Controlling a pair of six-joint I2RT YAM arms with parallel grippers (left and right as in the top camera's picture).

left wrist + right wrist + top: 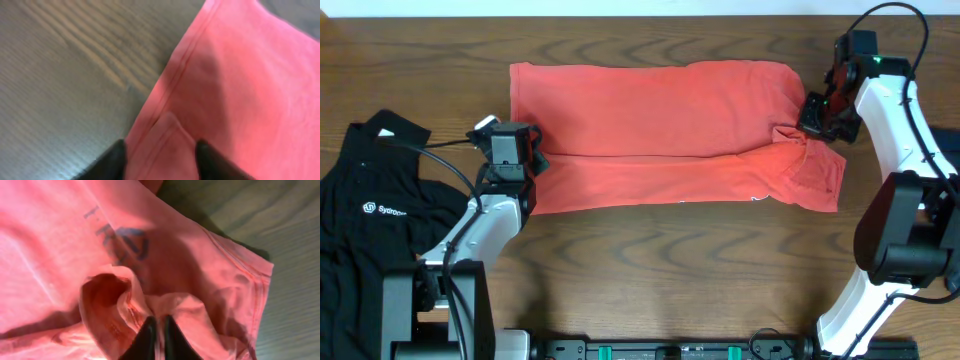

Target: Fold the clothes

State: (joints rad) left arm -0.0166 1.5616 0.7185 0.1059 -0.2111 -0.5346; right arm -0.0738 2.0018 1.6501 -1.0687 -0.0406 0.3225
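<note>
Snag risk: right gripper (159, 327) looks pinched on bunched cloth at 3 o'clock of the mid-table coral-red T-shirt (660, 140); left gripper (160, 155) spread over its 9 o'clock hem. One-sided pull could undo the fold.

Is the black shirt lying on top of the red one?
No, the black shirt lies off to the left, apart from the red T-shirt and not touching it.

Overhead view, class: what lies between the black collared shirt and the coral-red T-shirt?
Overhead shows bare wooden table, plus the left hand at the coral-red T-shirt edge, beside the black collared shirt.
</note>
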